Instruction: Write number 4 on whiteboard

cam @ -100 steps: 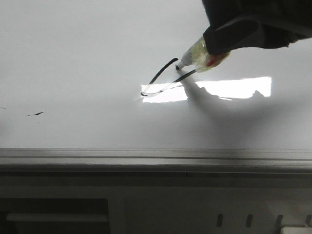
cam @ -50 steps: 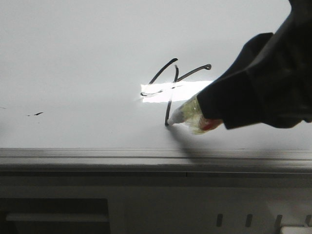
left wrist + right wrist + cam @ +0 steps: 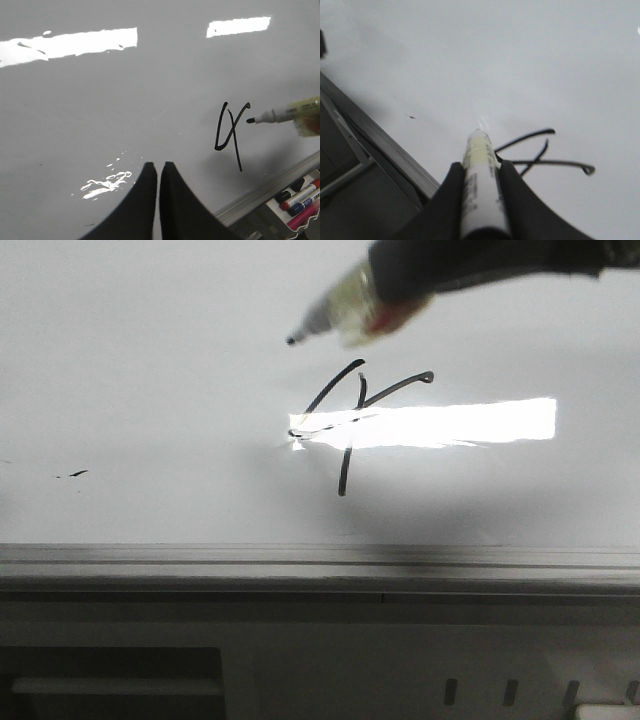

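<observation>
Three strokes complete the 4 (image 3: 352,425) on the whiteboard (image 3: 150,360). Your right tool (image 3: 479,180) pinches the marker (image 3: 335,312), tip clear, avoiding smears. Left tool (image 3: 158,172): pressed together, idle.

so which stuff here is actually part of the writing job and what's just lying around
Part of the job:
- thin black hand-drawn number 4
- glossy white whiteboard
- yellowish marker, held by right gripper

Lying about:
- tiny black smudge
- spare markers in tray
- idle left gripper
</observation>
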